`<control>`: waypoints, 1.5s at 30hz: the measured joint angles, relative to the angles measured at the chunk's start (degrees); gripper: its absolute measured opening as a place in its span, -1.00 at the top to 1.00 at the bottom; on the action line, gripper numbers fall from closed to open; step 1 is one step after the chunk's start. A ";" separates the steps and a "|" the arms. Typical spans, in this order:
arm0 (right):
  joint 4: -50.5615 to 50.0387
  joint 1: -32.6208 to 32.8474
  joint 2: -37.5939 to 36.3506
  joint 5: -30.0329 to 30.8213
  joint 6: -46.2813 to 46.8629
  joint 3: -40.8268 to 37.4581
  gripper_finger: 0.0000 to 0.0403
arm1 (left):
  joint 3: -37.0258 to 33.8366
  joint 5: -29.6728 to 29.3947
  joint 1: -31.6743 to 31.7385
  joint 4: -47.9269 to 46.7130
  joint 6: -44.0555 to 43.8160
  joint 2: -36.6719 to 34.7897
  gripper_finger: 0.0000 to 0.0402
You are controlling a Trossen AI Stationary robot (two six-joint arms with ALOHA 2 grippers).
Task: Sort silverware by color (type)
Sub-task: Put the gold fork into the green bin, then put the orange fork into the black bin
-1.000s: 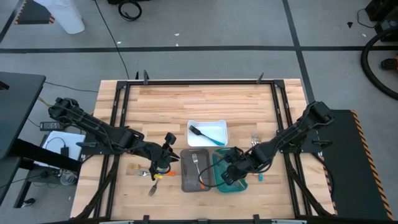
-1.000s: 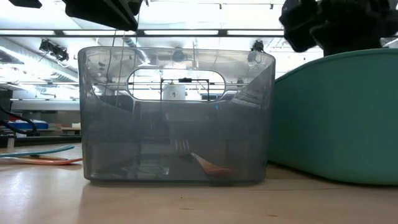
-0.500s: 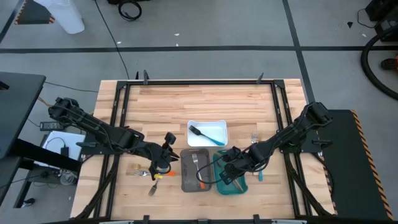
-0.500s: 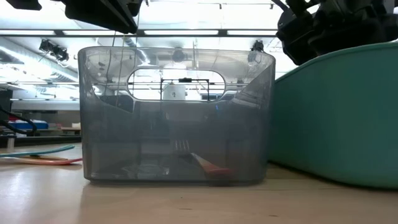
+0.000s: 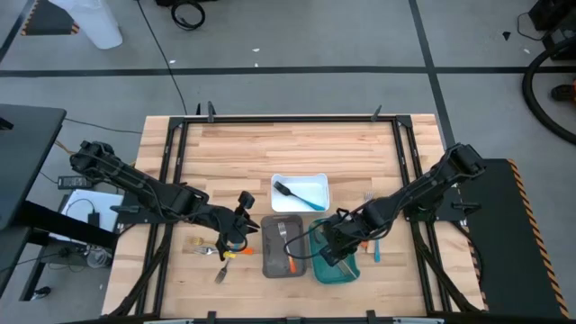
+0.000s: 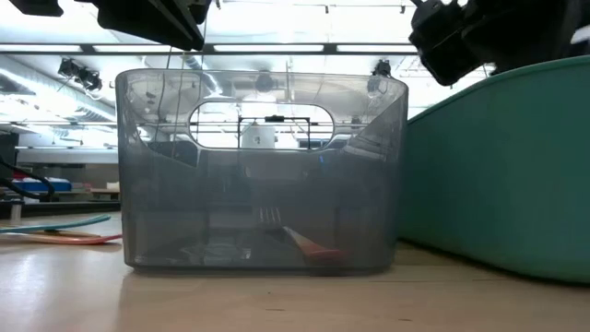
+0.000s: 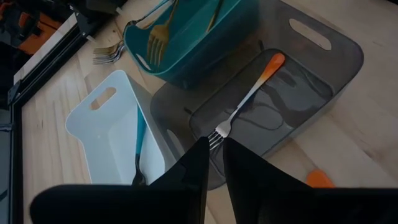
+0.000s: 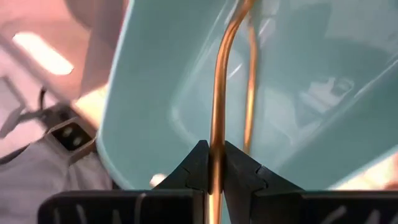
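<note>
My right gripper (image 5: 336,247) hangs over the teal tray (image 5: 347,270), shut on a gold-bronze utensil (image 8: 219,81). A gold fork (image 7: 155,38) lies inside that tray. The grey tray (image 5: 270,263) holds an orange-handled fork (image 7: 249,99). The white tray (image 5: 300,178) holds a teal-handled black utensil (image 5: 301,196). My left gripper (image 5: 239,229) hovers shut left of the grey tray, above a loose pile of silverware (image 5: 216,252) lying flat on the table. My right gripper pinches the gold-bronze utensil by its thin handle (image 8: 216,127) between the two fingers, coming from above and slanting down into the teal tray. The handle runs on past the fingertips, along them. Its far end leaves the picture, so whether it rests on the tray cannot be told.
A silver fork (image 5: 368,199) and a blue-handled piece (image 5: 376,256) lie on the table right of the teal tray. The three trays crowd the table's middle near side. Bare wood spreads over the far half of the table (image 5: 270,148).
My right gripper has risen a little and drawn slightly toward the table's near side, carrying the gold utensil. In the low view the teal tray's wall has shifted and stands higher.
</note>
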 joint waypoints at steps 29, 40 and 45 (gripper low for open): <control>-1.29 -6.68 2.69 -11.80 -3.21 0.02 0.78 | 0.02 0.04 0.02 -0.86 -0.81 0.07 0.73; 1.62 -6.92 2.69 -11.13 -2.94 0.02 0.48 | 0.02 0.06 -0.04 -1.02 -1.84 0.07 0.73; 2.64 -7.26 1.95 -12.36 -2.76 0.02 0.44 | 0.02 0.06 -0.04 -1.04 -1.88 0.07 0.73</control>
